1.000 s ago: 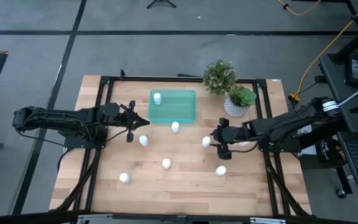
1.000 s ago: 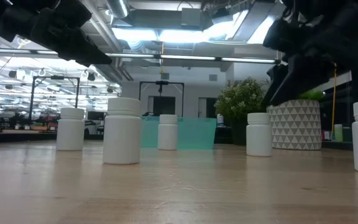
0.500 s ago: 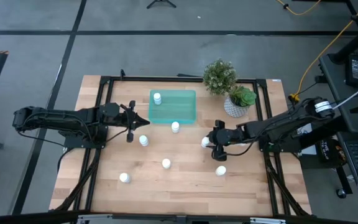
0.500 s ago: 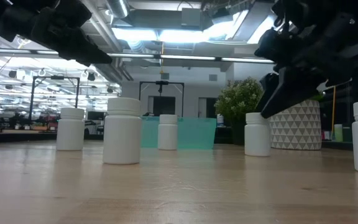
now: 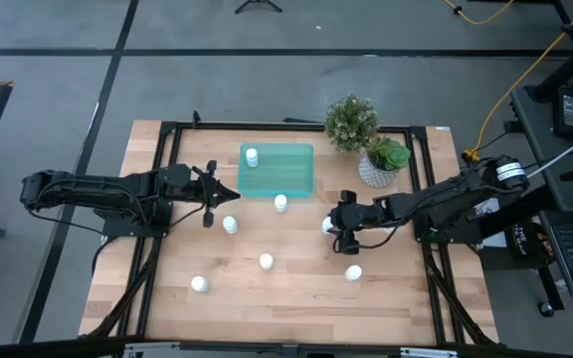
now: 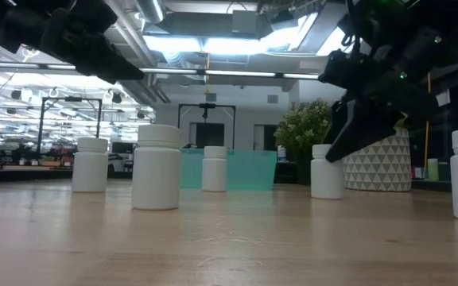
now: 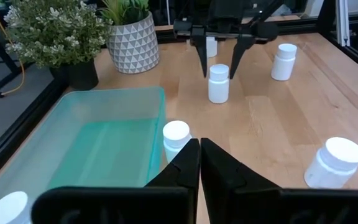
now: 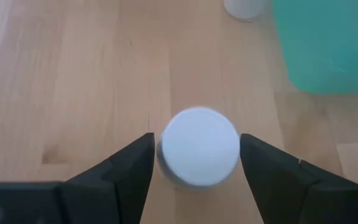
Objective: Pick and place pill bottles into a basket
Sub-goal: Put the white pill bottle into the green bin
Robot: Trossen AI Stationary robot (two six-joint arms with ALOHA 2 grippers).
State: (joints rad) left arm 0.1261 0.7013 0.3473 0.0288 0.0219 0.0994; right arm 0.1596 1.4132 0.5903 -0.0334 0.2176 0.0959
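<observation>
Teal and translucent, the basket [image 5: 278, 170] sits at upper centre of the high view with one pill bottle [image 5: 252, 156] inside; the right gripper [image 5: 333, 226] straddles another bottle [image 5: 327, 225] right of centre, while the left gripper [image 5: 210, 194] waits left of the basket. In the low view that straddled bottle [image 6: 327, 171] stands upright at right. The left wrist view shows the left fingers [image 7: 188, 163] pressed together. The right wrist view shows the bottle's white cap [image 8: 198, 154] between spread fingers [image 8: 131, 163], touching the right-hand one.
</observation>
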